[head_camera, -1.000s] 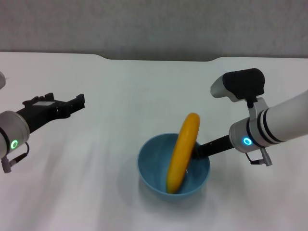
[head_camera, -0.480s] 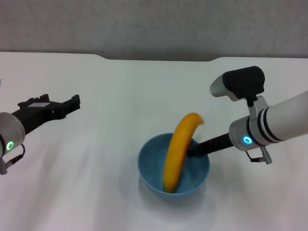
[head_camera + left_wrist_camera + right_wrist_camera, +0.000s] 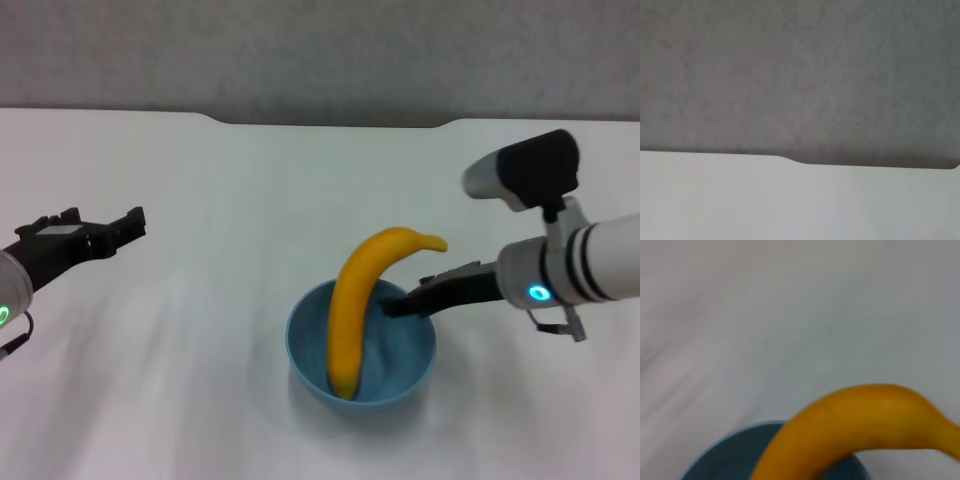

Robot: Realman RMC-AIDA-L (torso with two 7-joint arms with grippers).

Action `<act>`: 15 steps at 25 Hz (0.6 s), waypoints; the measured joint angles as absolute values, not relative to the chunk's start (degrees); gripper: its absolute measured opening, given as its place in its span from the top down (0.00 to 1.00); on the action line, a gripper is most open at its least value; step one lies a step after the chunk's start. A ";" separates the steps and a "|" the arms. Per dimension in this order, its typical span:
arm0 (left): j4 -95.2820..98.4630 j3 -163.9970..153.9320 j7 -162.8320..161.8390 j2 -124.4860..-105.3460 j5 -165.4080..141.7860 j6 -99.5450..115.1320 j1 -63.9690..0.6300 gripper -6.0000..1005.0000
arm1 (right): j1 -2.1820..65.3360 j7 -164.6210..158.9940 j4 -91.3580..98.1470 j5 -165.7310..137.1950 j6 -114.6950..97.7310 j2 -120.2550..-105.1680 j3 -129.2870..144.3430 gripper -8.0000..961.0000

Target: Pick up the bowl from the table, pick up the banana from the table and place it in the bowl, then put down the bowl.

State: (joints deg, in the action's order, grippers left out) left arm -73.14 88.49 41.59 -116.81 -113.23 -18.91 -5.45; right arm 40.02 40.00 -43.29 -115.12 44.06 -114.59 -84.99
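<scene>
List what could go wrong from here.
The banana stands steeply in the bowl, its upper end past the rim; it may tip out or roll the bowl. The right gripper sits at the rim beside the banana, so pulling away could nudge either. The left gripper is far off, no help.

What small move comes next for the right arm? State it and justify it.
Probably draw the right tool back, away from the bowl. The banana already stands with its lower end inside the bowl and its stem end arching over the rim, and the bowl appears to sit on the table. The left tool is far off to the left.
</scene>
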 joint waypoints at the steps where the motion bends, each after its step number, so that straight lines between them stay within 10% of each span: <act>1: -73.14 88.49 41.59 -116.81 -113.23 -18.90 -5.45 0.10 | 38.38 39.91 -45.55 -116.16 44.31 -114.59 -85.69 0.41; 7: -73.12 88.51 41.58 -116.78 -113.20 -18.88 -5.20 0.10 | 31.07 40.14 -54.91 -117.37 45.29 -114.60 -88.89 0.16; 15: -73.74 88.40 43.83 -116.76 -113.20 -18.65 -4.66 0.10 | 21.34 51.19 -67.64 -116.55 40.66 -115.02 -87.45 0.07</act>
